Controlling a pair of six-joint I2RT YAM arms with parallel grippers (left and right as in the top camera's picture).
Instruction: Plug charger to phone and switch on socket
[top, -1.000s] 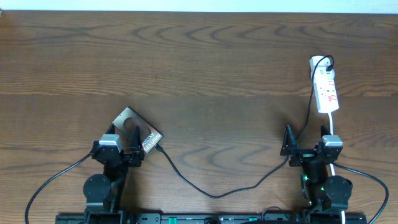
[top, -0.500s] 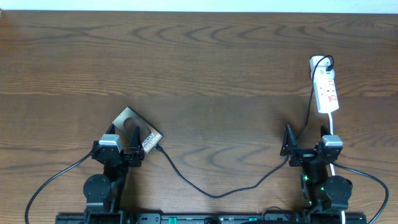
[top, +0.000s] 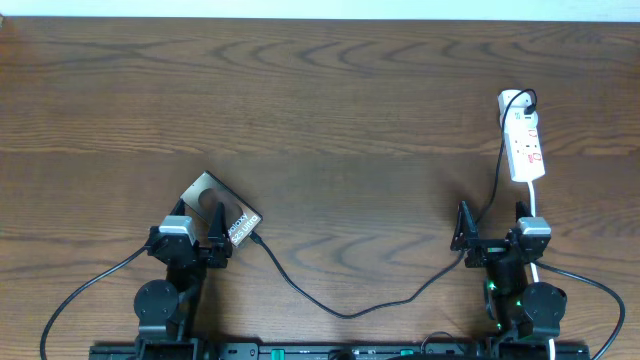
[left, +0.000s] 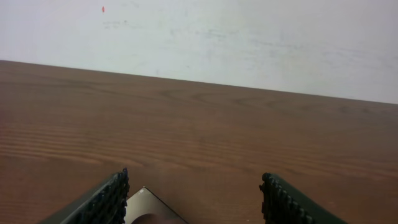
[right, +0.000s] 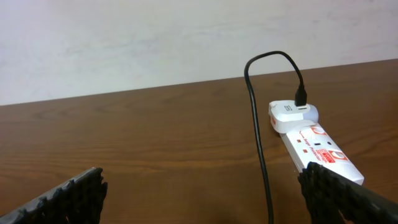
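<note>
Phone (top: 207, 188) lies flat and turned on the diagonal at the near left of the table (top: 320, 100), right under the left gripper (top: 200, 212), whose fingers stand apart over it and clasp nothing; from the left wrist, only a pale corner of it peeps up between the ribbed pads. From where I stand, the charger (top: 345, 314) shows as a thin black line: its tip sits at the phone's near right edge, though I cannot tell whether it is seated. From there it sags toward the front edge, climbs past the right gripper (top: 492, 212), and ends in a white adapter at the far end of the socket (top: 526, 148). That white strip lies lengthwise at the far right, with its white lead trailing back toward the right arm. The right gripper is spread wide and empty, with the black cable showing between its fingers. The tabletop is dark brown with bold grain, and a plain white wall (left: 249, 37) rises behind its far edge.
</note>
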